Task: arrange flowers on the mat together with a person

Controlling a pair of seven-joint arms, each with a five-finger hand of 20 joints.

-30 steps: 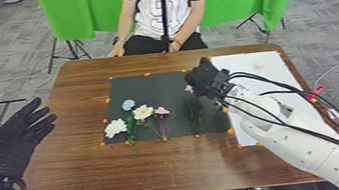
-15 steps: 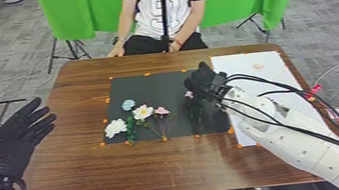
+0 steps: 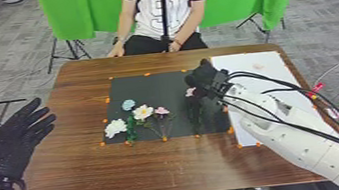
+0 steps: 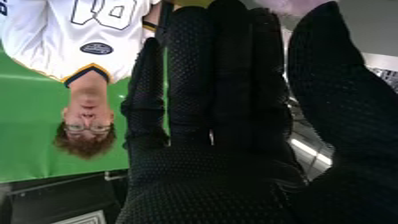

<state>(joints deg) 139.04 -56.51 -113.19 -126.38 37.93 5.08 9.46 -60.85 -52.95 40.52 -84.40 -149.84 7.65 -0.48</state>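
In the head view my right hand (image 3: 206,79) is over the right upper part of the black mat (image 3: 147,87), its fingers around a pink flower (image 3: 191,92). A dark strip runs down below the bloom; stem or shadow, I cannot tell. Pale pink petals (image 4: 298,6) show beyond the fingers and thumb of my right hand (image 4: 213,175) in the right wrist view. On the mat's left half lie a blue flower (image 3: 129,105), a large white flower (image 3: 116,128), a cream flower (image 3: 143,113) and a small pink flower (image 3: 161,111). My left hand (image 3: 18,137) is off the table's left side, fingers straight.
A white board (image 3: 250,62) lies on the table's right side, partly beneath my right arm. Orange markers edge the mat. Across the brown table (image 3: 155,169) a person sits with both hands low at the far edge. Cables run along my right arm.
My right hand dipped slightly toward the near side and came back up a little, the pink flower shifting with it. My left hand has kept still.
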